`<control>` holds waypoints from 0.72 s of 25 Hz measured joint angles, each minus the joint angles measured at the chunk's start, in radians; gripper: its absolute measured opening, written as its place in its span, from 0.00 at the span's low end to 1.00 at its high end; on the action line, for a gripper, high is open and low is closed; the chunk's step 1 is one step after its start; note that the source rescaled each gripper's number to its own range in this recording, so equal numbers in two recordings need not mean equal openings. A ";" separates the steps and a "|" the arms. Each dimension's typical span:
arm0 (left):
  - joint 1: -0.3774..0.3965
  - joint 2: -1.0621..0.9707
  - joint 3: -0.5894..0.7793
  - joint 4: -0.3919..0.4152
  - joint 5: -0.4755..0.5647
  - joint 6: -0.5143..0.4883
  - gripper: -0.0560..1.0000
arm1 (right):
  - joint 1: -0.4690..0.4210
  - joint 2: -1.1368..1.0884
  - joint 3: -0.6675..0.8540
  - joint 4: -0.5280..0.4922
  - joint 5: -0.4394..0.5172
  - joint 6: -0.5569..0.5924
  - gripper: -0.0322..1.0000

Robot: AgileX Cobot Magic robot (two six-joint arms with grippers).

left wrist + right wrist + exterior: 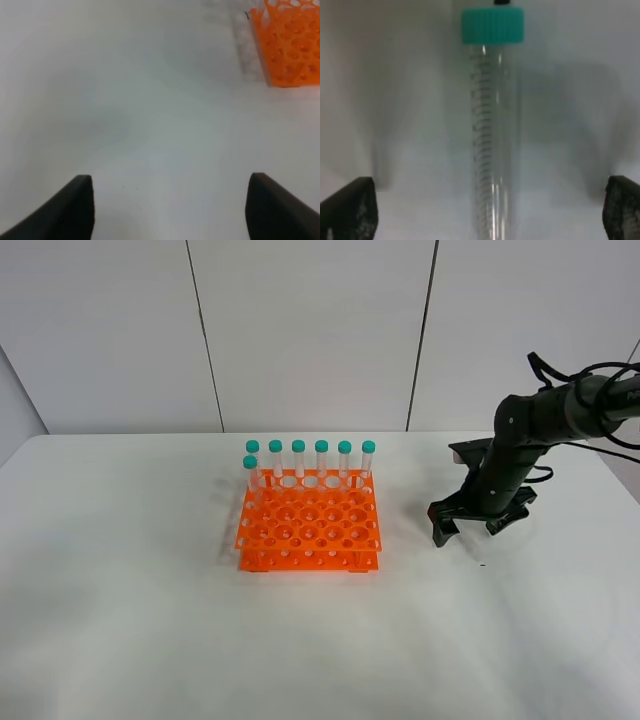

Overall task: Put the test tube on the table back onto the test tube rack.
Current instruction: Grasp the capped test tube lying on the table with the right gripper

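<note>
The test tube, clear with a teal cap, lies flat on the white table. It shows clearly only in the right wrist view, centred between my right gripper's open fingers. In the high view my right gripper is down at the table to the right of the orange test tube rack and covers part of the tube. Several teal-capped tubes stand upright along the rack's back row. My left gripper is open and empty above bare table, with a corner of the rack ahead of it.
The left arm is outside the high view. A white panelled wall runs behind the table. The right arm's cables hang at the far right edge.
</note>
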 joint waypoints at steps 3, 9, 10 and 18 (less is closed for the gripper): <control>0.000 0.000 0.000 0.000 0.000 0.000 0.98 | 0.000 0.002 0.000 0.009 -0.017 0.000 1.00; 0.000 0.000 0.000 0.000 0.000 0.000 0.98 | 0.000 0.002 0.000 0.012 -0.022 0.000 1.00; 0.000 0.000 0.000 0.000 0.000 0.000 0.98 | 0.000 0.002 0.000 0.012 -0.022 0.000 1.00; 0.000 0.000 0.000 0.000 0.000 0.000 0.98 | 0.000 0.014 -0.002 0.005 -0.026 0.005 0.98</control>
